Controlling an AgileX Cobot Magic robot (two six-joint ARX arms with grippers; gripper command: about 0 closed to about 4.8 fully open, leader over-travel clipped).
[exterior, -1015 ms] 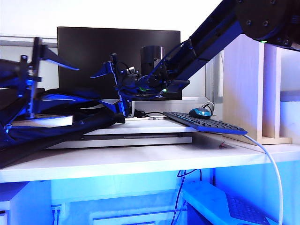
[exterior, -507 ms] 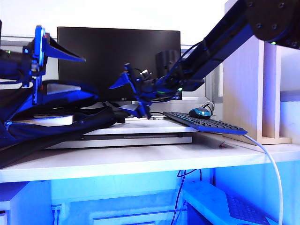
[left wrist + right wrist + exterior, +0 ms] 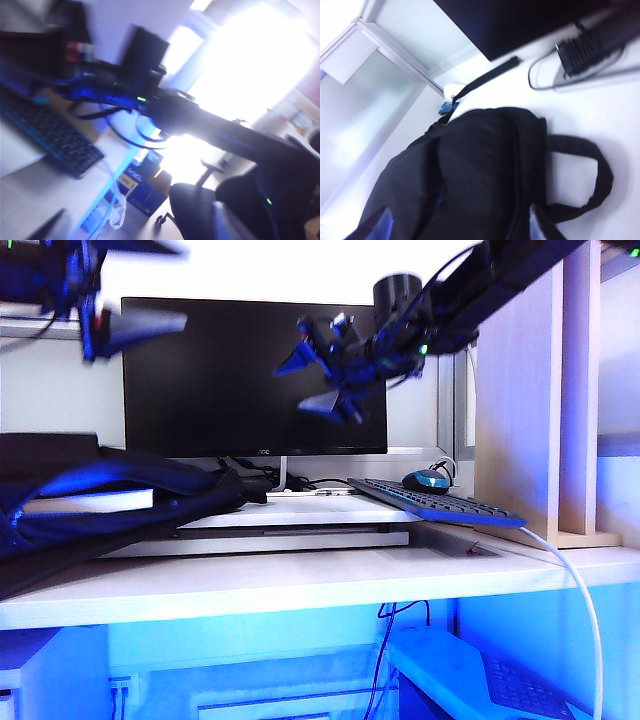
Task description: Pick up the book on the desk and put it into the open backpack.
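Note:
The black backpack [image 3: 130, 485] lies slumped on the left of the desk [image 3: 300, 592]. The book's white page edges [image 3: 90, 502] show inside its mouth. My left gripper [image 3: 150, 285] hangs blurred at the upper left, well above the bag, open and empty. In its own view the left gripper [image 3: 137, 226] faces the other arm and holds nothing. My right gripper [image 3: 308, 382] is raised in front of the monitor, open and empty. In its wrist view the right gripper [image 3: 457, 227] looks down on the backpack [image 3: 470, 170], whose strap loop [image 3: 592, 180] lies on the desk.
A black monitor [image 3: 250, 370] stands at the back. A keyboard [image 3: 435, 502] and a mouse [image 3: 428, 480] lie to the right on a white riser board [image 3: 300, 525]. A tall wood side panel [image 3: 520, 430] stands at the right. A white cable [image 3: 580, 590] hangs over the desk's front.
Both grippers have let go of the backpack's opening and risen, the left up, the right up and right. The bag's mouth has slumped down over the book.

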